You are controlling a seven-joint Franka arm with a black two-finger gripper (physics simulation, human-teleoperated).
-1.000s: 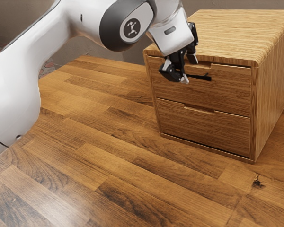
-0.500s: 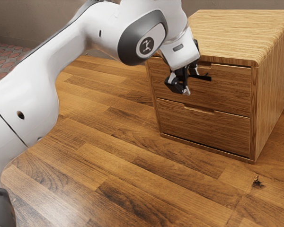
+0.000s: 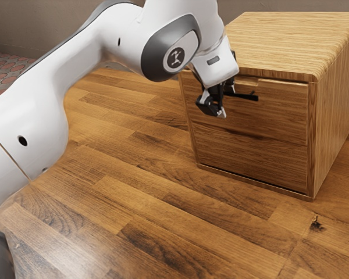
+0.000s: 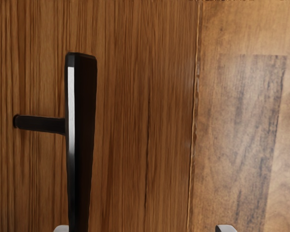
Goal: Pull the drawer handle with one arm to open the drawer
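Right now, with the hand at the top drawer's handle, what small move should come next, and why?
Probably keep pulling back with the fingers as they are, since the drawer has begun to come out. In the wrist view the black bar runs between the two fingertips. They stand wide apart and the bar lies close to one of them, so it is not clamped from both sides.

side camera wide; wrist camera close; shared: drawer handle [image 3: 241,96] [image 4: 80,145].
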